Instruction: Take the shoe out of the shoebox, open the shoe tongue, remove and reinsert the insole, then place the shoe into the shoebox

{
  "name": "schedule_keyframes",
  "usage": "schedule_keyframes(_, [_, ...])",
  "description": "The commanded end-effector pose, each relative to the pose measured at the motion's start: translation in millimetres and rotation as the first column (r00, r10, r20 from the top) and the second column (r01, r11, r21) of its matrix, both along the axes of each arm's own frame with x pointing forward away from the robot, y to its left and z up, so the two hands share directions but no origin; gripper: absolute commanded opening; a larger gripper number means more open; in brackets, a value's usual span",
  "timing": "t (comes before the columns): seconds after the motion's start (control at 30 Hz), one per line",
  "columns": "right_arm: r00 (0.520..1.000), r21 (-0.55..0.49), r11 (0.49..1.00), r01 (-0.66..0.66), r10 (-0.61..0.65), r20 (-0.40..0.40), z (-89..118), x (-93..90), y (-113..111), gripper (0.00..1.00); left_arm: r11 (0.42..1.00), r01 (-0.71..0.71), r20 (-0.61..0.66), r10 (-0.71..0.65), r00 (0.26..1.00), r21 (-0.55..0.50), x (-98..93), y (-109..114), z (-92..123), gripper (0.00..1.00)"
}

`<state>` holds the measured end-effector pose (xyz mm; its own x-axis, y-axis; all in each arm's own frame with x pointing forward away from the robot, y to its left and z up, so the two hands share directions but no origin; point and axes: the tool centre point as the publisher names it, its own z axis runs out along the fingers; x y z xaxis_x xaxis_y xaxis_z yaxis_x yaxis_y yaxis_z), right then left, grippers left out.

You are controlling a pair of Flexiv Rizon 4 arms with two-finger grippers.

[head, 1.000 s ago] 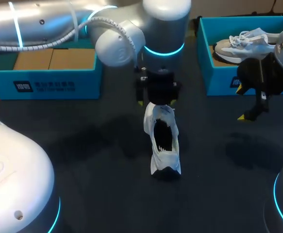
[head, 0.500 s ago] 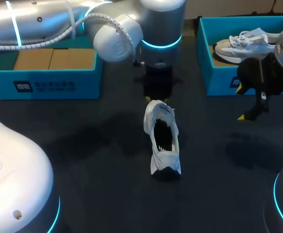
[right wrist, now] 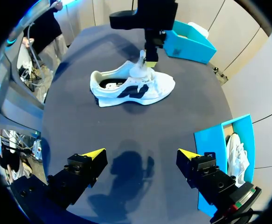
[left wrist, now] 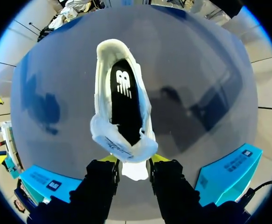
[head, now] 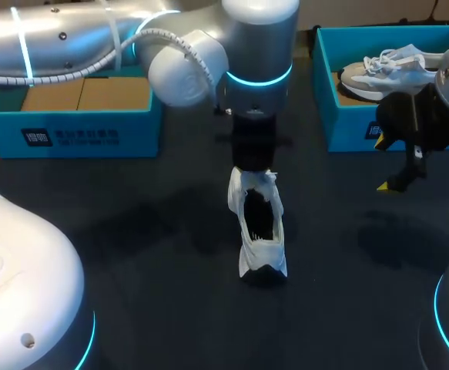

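Where the left jaws hang over the middle of the counter (head: 132, 231), they are pinched narrow on the shoe tongue (left wrist: 135, 169). The white flap sits between the yellow fingertips (left wrist: 108, 159) and touches both fingers. The tongue is drawn up from the shoe (head: 256, 231), a white trainer with a dark side mark, which stands on its sole with its heel pointing away from the left jaws. Its mouth is open and the dark insole (left wrist: 124, 100) lies inside. The left arm (head: 93, 38) stands upright over the shoe's front. The right jaws are spread wide and hold nothing, their yellow fingertips (right wrist: 94, 154) above bare counter, well apart from the shoe. Behind them a teal shoebox (head: 347, 131) holds a second pale shoe (head: 393, 65). Another teal box (head: 70, 135) sits at the far left.
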<state>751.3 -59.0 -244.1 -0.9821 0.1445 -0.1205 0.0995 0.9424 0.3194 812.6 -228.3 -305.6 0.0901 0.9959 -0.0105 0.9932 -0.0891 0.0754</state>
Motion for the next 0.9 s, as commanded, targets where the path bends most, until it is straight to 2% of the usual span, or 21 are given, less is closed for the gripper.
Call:
schedule_keyframes(0.03, [1.0, -0.001, 1.0, 0.0, 0.0, 0.001, -0.8, -0.4, 0.2, 1.0, 1.0, -0.004, 0.0, 0.004, 1.0, -0.014, -7.8, 4.3, -2.9, 0.33])
schedule_keyframes(0.17, [1.0, -0.001, 1.0, 0.0, 0.0, 0.001, -0.8, -0.4, 0.2, 1.0, 1.0, -0.006, -0.006, 0.006, 1.0, -0.021, -15.2, 1.5, -4.2, 0.31])
schedule_keyframes(0.23, [1.0, -0.001, 1.0, 0.0, 0.0, 0.001, -0.8, -0.4, 0.2, 1.0, 1.0, -0.01, -0.003, 0.009, 1.0, -0.025, -16.6, 0.0, -5.2, 0.33])
schedule_keyframes(0.27, [1.0, -0.001, 1.0, 0.0, 0.0, 0.001, -0.8, -0.4, 0.2, 1.0, 1.0, -0.012, -0.003, 0.012, 1.0, -0.026, -17.0, -1.4, -6.0, 0.37])
schedule_keyframes(0.9, [1.0, -0.001, 1.0, 0.0, 0.0, 0.001, -0.8, -0.4, 0.2, 1.0, 1.0, -0.019, -0.025, 0.019, 1.0, -0.003, -45.1, -3.7, -14.4, 0.34])
